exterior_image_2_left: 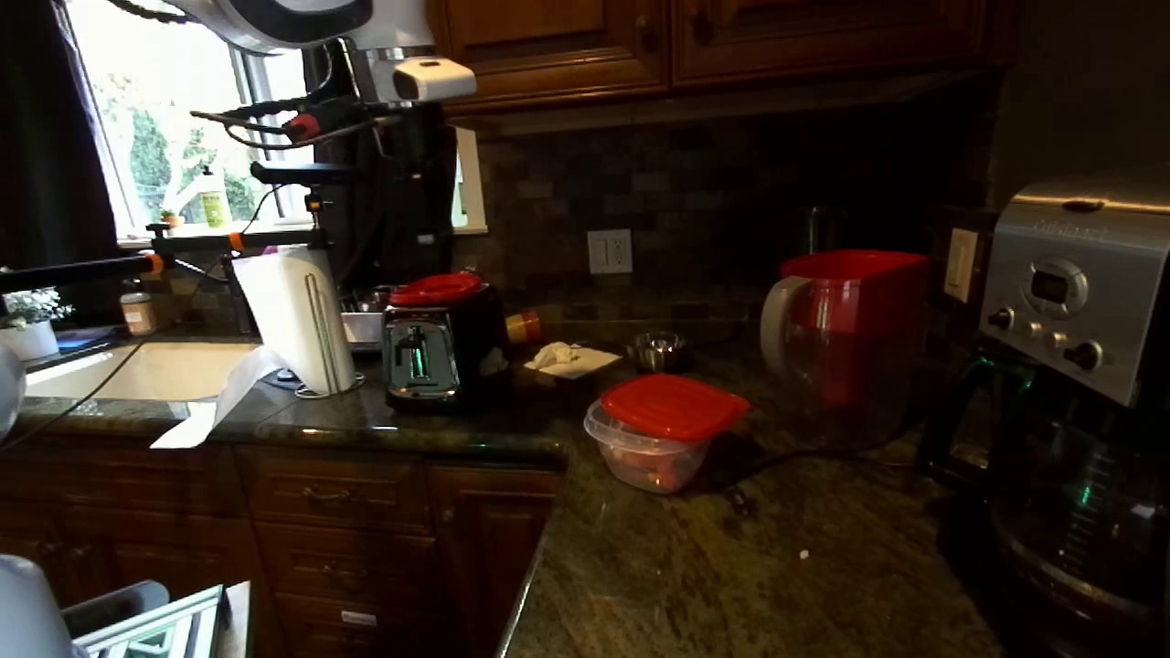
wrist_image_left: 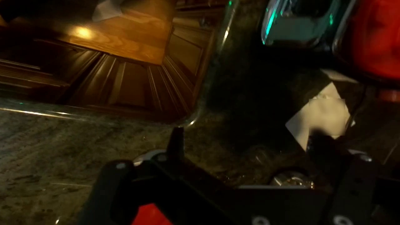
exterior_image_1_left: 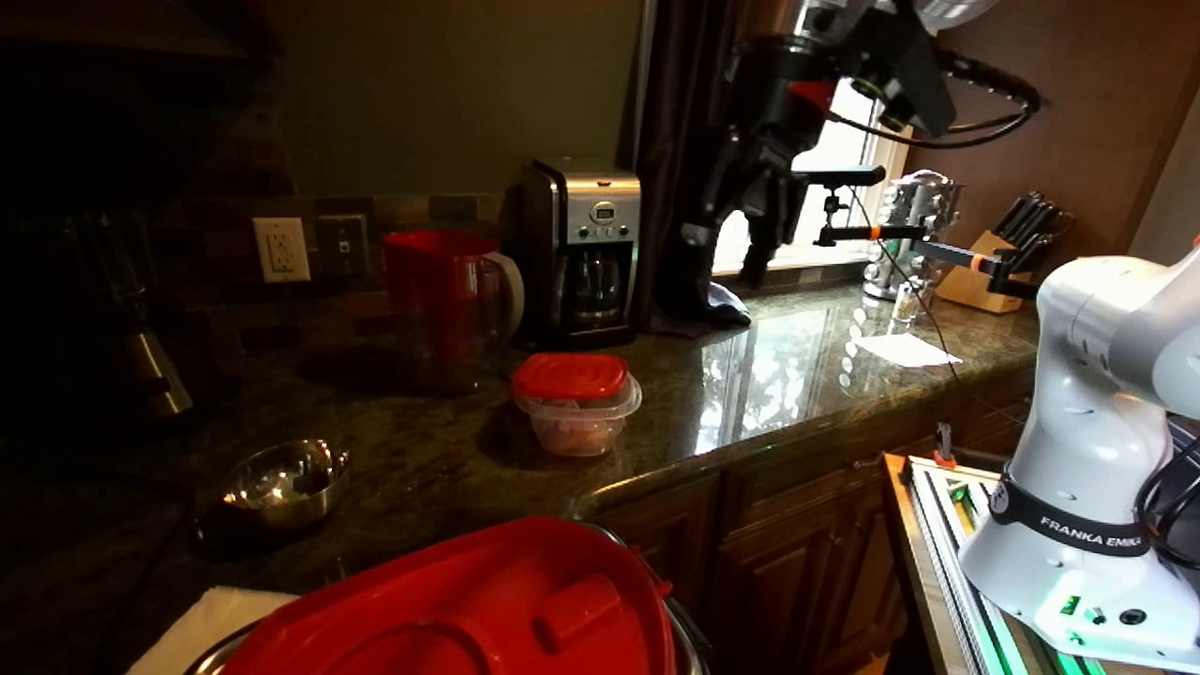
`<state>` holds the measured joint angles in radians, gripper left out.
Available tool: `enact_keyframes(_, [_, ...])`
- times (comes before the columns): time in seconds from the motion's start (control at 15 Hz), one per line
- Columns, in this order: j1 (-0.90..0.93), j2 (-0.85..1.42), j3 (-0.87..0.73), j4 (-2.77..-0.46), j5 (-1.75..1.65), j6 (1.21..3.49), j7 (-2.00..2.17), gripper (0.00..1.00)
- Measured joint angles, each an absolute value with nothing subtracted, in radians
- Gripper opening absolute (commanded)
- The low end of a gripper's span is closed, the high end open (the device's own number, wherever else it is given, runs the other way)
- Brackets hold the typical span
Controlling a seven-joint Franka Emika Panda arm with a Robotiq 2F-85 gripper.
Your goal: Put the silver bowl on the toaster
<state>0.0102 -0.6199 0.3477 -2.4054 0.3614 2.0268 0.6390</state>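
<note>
Presently we note reddish contents (exterior_image_2_left: 663, 472) in the clear tub (exterior_image_2_left: 631, 457) near the inner corner of the counter (exterior_image_2_left: 759, 585), silver bowl (exterior_image_2_left: 656, 350) farther back, gripper (wrist_image_left: 247, 137) fingers (wrist_image_left: 176, 143) wide apart.

In an exterior view, a bright window (exterior_image_2_left: 151, 110) stands upper left, and wooden cabinets (exterior_image_2_left: 567, 46) hang top centre above a dark tiled wall (exterior_image_2_left: 548, 187). In the wrist view, light (wrist_image_left: 82, 32) gleams on wooden floor (wrist_image_left: 140, 39), upper left.
</note>
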Motion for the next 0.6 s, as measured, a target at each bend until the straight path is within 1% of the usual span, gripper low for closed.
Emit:
enact_keyframes(0.13, [-0.029,-0.505,0.397,-2.327,0.291,2.103,0.774,1.00])
enact_keyframes(0.33, [-0.062,-0.360,0.414,-2.230,0.194,2.118,0.903,1.00])
enact_keyframes(0.6, [-0.059,-0.321,0.404,-2.201,0.183,2.118,0.924,1.00])
